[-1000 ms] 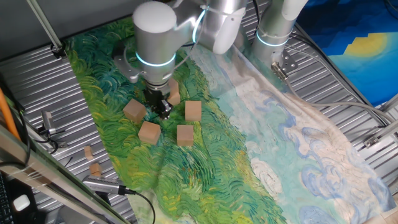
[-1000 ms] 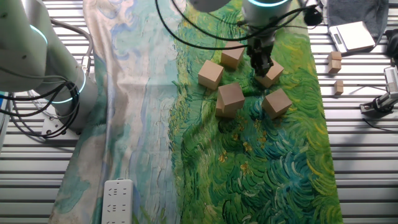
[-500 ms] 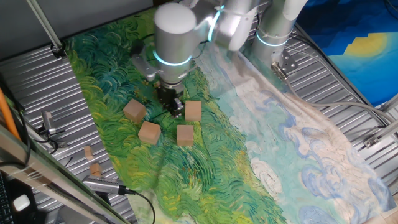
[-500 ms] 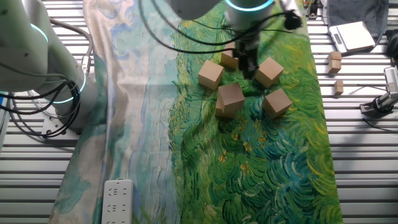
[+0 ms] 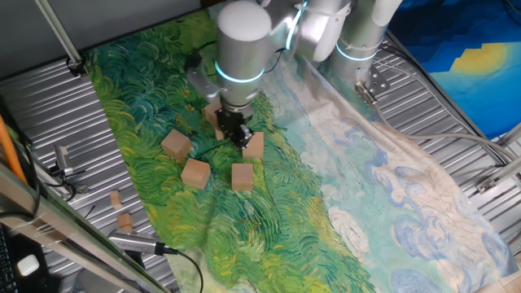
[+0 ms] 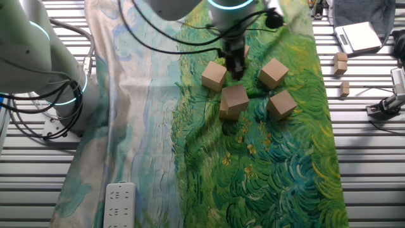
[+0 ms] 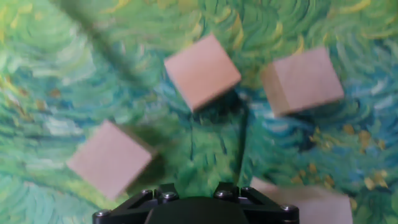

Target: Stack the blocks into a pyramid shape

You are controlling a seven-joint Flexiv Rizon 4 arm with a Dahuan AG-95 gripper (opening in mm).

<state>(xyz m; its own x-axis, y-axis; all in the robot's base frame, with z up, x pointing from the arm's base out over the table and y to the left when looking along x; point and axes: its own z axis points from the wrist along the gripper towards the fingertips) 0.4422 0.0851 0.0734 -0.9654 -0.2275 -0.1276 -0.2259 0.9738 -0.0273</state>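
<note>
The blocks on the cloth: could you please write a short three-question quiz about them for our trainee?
1. True or false: the blocks already form a finished pyramid on the cloth.
2. How many blocks show, whole or in part, in the hand view? A: two. B: four. C: six.
3. Short answer: do the two small wooden bits lie on the cloth or off it?

Key:
1. False. Two blocks are stacked; the others lie scattered.
2. B. Three show whole and one is cut off at the lower right edge.
3. Off it, on the ribbed metal table.
</note>
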